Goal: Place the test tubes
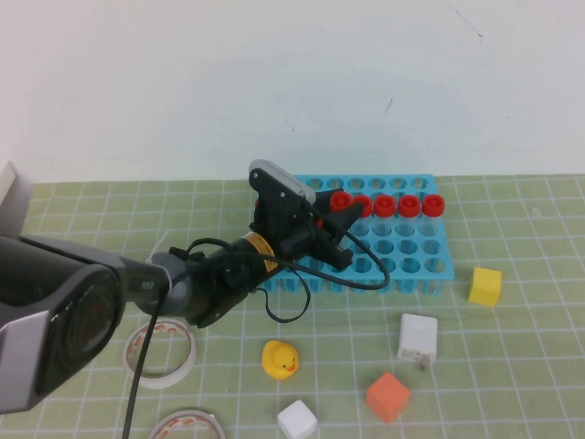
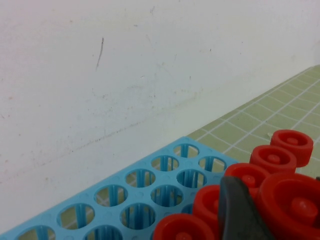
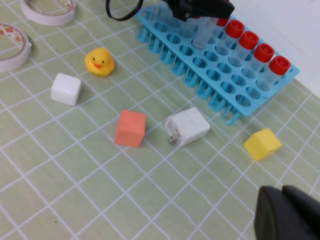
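A blue test tube rack (image 1: 416,265) stands on the green grid mat, with several red-capped tubes (image 1: 409,206) upright in a row in front of its back holes. My left gripper (image 1: 336,227) hovers over the rack's left part, shut on a red-capped test tube (image 2: 292,205). The right wrist view shows that tube's clear body (image 3: 202,35) hanging below the left gripper (image 3: 200,7), its lower end at the rack (image 3: 220,80) holes. One dark finger (image 2: 240,215) crosses in front of the rack's caps (image 2: 272,159). My right gripper (image 3: 287,215) is shut and empty, above the mat near a yellow cube (image 3: 262,143).
In front of the rack lie a yellow duck (image 1: 280,358), a white cube (image 1: 297,419), an orange cube (image 1: 388,395), a white charger (image 1: 418,337) and the yellow cube (image 1: 485,285). Two tape rolls (image 1: 160,350) lie at the front left. A white wall stands behind the rack.
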